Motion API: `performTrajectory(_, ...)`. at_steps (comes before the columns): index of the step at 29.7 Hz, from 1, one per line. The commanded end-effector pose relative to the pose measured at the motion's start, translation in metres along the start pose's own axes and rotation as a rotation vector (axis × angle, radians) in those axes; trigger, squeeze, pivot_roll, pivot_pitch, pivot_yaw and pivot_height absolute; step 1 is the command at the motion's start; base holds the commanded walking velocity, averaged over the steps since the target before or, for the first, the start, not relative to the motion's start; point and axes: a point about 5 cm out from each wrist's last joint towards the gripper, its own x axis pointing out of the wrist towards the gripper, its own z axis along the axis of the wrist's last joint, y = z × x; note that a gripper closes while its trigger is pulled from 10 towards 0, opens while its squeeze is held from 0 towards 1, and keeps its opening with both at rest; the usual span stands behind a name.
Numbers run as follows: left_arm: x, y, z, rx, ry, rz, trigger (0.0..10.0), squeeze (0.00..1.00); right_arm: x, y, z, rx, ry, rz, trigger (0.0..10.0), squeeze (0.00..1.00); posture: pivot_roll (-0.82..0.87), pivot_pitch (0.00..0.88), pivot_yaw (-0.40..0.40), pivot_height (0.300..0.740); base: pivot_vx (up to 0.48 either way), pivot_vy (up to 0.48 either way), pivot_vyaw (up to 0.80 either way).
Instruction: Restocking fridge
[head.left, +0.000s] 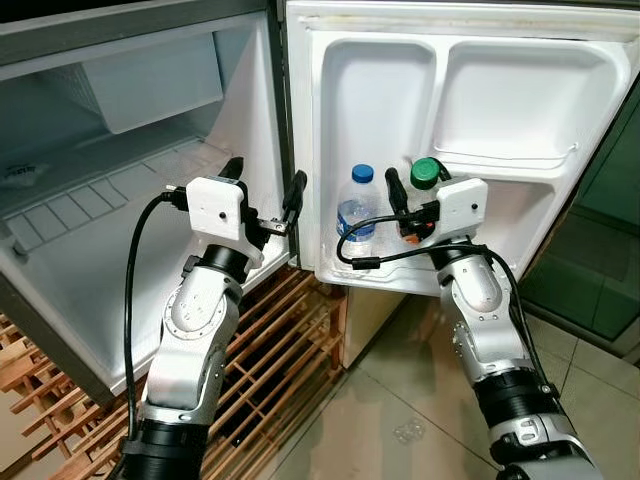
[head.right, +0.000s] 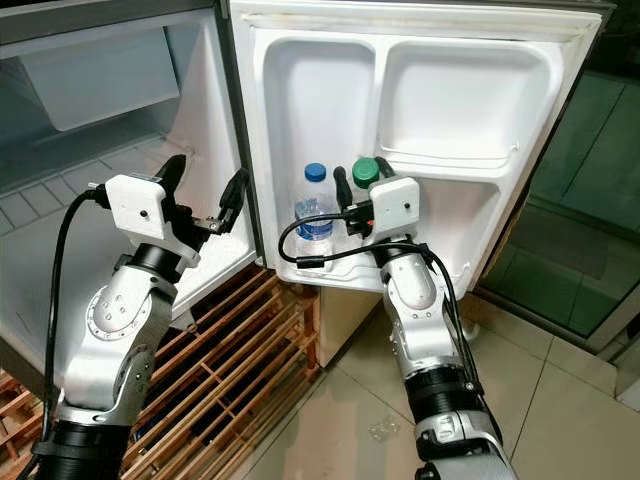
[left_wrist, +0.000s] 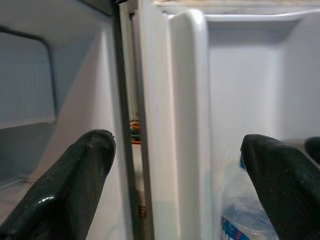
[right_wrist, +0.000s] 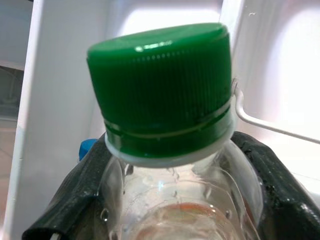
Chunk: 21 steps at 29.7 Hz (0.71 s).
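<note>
Two grippers: right gripper (head.left: 407, 190) clasps the half-hidden green-capped bottle (right_wrist: 165, 125); left gripper (head.left: 264, 188) spread wide, empty.

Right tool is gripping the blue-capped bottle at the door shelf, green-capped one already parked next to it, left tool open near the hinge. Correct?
Caps are swapped. The right wrist view shows the right tool shut on the green-capped bottle. The blue-capped bottle is the one already parked on the door shelf beside it. The left tool is open near the hinge, as you said.
</note>
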Motion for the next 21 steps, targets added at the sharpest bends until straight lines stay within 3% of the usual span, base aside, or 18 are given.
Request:
performTrajectory(1,-0.004,0.001,0.002,0.004,0.006,-0.010,10.0,0.00,0.004,0.014,-0.001,-0.005,0.008,0.056,0.0,0.00,-0.05,0.000,0.068,0.740,0.000,0.000,0.00)
performTrajectory(9,-0.009,0.001,0.001,0.001,0.020,0.007,10.0,0.00,-0.007,0.033,0.001,0.064,-0.012,0.061,0.0,0.00,-0.05,0.000,0.059,0.740,0.000,0.000,0.00)
performTrajectory(14,-0.010,-0.001,0.000,-0.004,0.022,0.007,10.0,0.00,-0.022,0.032,0.017,-0.085,-0.124,-0.021,0.0,0.00,-0.07,0.000,0.060,0.740,0.000,0.000,0.00)
performTrajectory(21,-0.008,-0.002,-0.001,-0.009,0.023,0.001,10.0,0.00,-0.029,0.030,0.019,-0.180,-0.160,-0.002,0.0,0.00,-0.08,0.000,0.064,0.740,0.000,0.000,0.00)
